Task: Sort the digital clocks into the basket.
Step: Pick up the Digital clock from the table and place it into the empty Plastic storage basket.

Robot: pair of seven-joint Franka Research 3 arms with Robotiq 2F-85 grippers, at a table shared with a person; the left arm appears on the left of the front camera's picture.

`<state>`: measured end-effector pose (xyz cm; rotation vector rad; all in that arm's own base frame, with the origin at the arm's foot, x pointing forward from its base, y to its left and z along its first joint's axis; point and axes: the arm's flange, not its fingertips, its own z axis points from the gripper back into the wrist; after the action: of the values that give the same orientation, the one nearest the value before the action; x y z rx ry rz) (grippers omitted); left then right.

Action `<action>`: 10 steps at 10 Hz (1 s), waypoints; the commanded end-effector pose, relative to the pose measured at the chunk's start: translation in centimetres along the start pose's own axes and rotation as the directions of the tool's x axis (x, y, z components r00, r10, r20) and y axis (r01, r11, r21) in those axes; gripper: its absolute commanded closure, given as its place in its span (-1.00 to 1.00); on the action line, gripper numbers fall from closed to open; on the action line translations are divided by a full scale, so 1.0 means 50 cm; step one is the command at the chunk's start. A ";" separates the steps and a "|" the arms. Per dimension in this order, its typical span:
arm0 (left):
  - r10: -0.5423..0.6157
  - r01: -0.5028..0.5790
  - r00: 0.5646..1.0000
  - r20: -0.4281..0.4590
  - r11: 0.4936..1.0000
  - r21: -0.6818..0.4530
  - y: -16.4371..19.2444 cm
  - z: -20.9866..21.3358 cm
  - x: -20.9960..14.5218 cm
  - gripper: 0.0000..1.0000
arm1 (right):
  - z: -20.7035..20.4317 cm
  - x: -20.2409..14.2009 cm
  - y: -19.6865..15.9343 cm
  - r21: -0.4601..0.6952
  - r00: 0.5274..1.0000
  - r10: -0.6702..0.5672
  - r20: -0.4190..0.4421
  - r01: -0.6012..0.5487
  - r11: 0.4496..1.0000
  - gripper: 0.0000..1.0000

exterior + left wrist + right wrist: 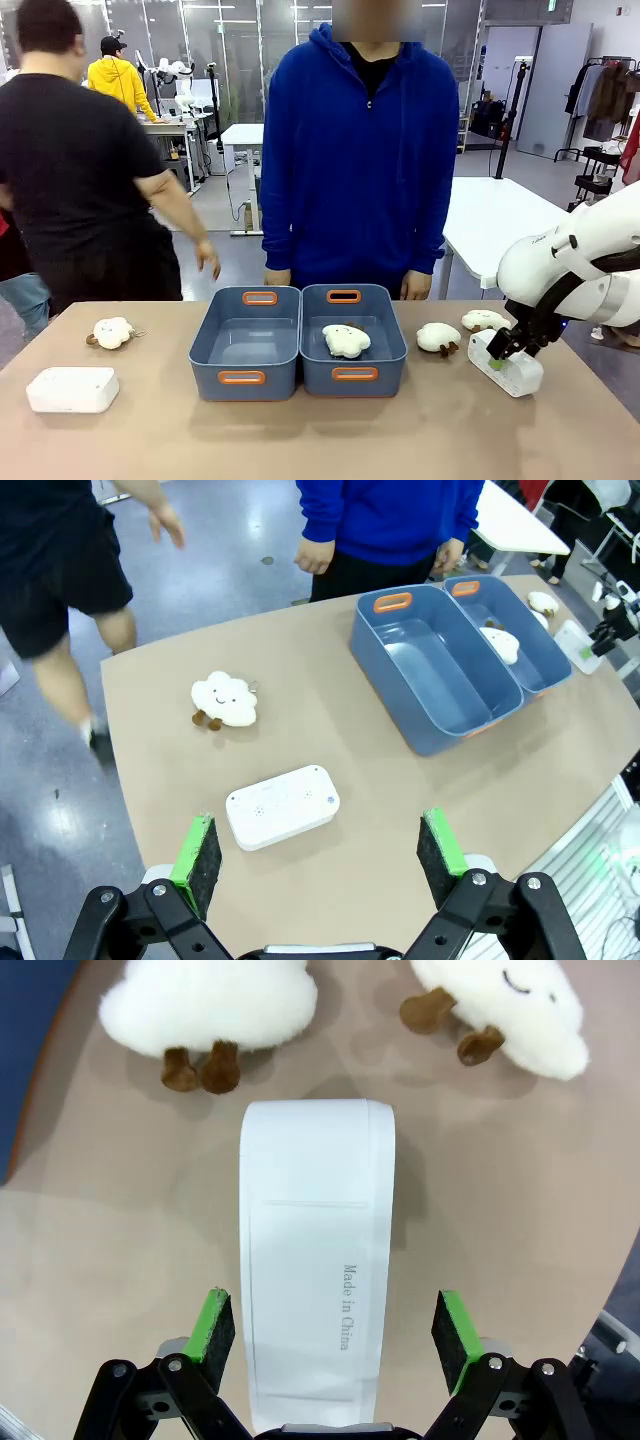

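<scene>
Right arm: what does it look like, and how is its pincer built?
The right arm is white, with thick rounded segments and a black part near the wrist. Its pincer is black: two fingers made of linked bars, joined by silver bolts. Each finger ends in a flat pad, green on the outside and black on the inner face.

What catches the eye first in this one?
At the right of the table, the right pincer straddles a white clock, pads not yet tight on it. In the middle, two blue-grey tubs adjoin; the right one holds a plush toy. A second clock lies front left.
</scene>
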<state>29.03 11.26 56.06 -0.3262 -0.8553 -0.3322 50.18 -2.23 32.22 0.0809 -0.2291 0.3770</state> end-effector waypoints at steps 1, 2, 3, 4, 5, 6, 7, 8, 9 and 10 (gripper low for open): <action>-0.001 0.001 1.000 -0.002 1.000 -0.003 0.000 -0.003 0.001 -1.00 | -0.014 0.002 -0.014 0.018 1.000 0.026 0.015 -0.026 1.000 -0.61; -0.001 0.001 1.000 -0.002 1.000 -0.003 0.000 -0.003 0.001 -1.00 | -0.015 -0.001 -0.012 0.046 1.000 0.023 -0.003 -0.023 0.999 -0.61; -0.001 0.001 1.000 -0.002 1.000 -0.003 0.000 -0.003 0.001 -1.00 | -0.017 -0.003 -0.009 0.036 1.000 0.022 -0.008 -0.021 0.999 -0.22; -0.001 0.001 1.000 -0.002 1.000 -0.003 0.000 -0.003 0.001 -1.00 | -0.016 -0.004 -0.007 0.025 1.000 0.022 -0.009 -0.022 0.999 -0.50; -0.001 0.001 1.000 -0.002 1.000 -0.003 0.000 -0.003 0.001 -1.00 | -0.013 -0.006 -0.008 0.023 1.000 0.015 -0.013 -0.015 1.000 0.17; -0.001 0.001 1.000 -0.002 1.000 -0.003 0.000 -0.003 0.001 -1.00 | -0.009 -0.009 -0.011 0.027 1.000 0.009 -0.012 -0.008 1.000 -0.10; -0.001 0.001 1.000 -0.002 1.000 -0.003 0.000 -0.003 0.001 -1.00 | 0.003 -0.014 -0.013 0.035 1.000 -0.001 -0.011 0.001 0.999 0.57; -0.001 0.001 1.000 -0.002 1.000 -0.003 0.000 -0.003 0.001 -1.00 | 0.030 -0.024 -0.014 0.070 1.000 0.010 0.003 -0.010 0.997 0.29; -0.001 0.001 1.000 -0.002 1.000 -0.003 0.000 -0.003 0.001 -1.00 | 0.063 -0.039 -0.015 0.096 0.999 0.025 0.020 -0.027 0.995 0.29; -0.001 0.001 1.000 -0.002 1.000 -0.003 0.000 -0.003 0.001 -1.00 | 0.103 -0.065 -0.020 0.107 0.998 0.061 0.029 -0.064 0.992 0.29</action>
<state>29.04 11.25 56.05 -0.3262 -0.8551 -0.3322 48.54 -3.62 34.76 0.1435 -0.2185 0.4059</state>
